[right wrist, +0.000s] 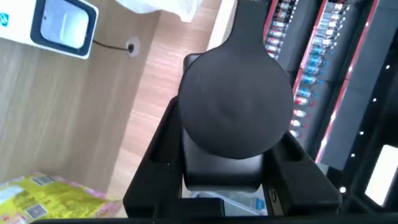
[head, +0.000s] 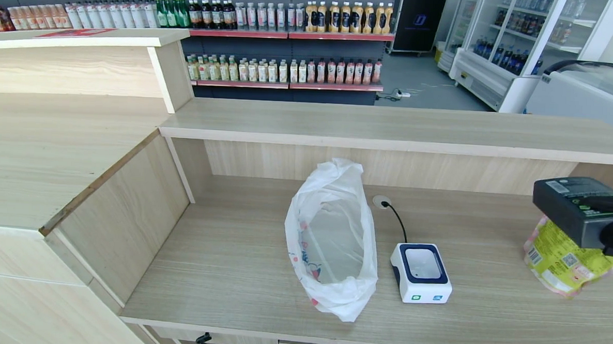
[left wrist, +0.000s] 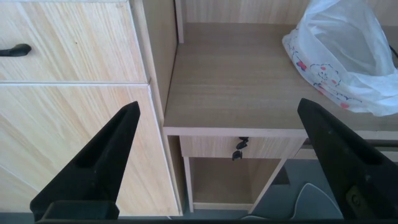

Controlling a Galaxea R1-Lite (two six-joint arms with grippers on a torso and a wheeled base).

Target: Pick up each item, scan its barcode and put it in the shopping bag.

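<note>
At the far left stands a pale wooden cabinet (head: 12, 283) with black drawer handles (left wrist: 15, 50). The left gripper (left wrist: 219, 104) hangs in front of it, low and just off the near left corner of the surface (head: 229, 272), with its jaws spread wide and nothing between them. A small key (left wrist: 238, 149) dangles from the drawer under that near edge. Near the middle of the surface lies the white plastic shopping bag (head: 295, 244), its mouth gaping upward and its printed side toward the left. Just to its right, close but apart, sits the white barcode scanner (head: 421, 272) with a dark-framed window on top; its black cable (head: 400, 222) runs to a round hole (head: 382, 201) farther back. Well to the right, a yellow snack packet (head: 561, 260) lies flat near the right edge. A dark box held in the right gripper (head: 586, 218) is above it and hides its far part. Those jaws are closed on the box and do not touch the packet. Shelves of bottles (head: 291, 37) line the far wall.
</note>
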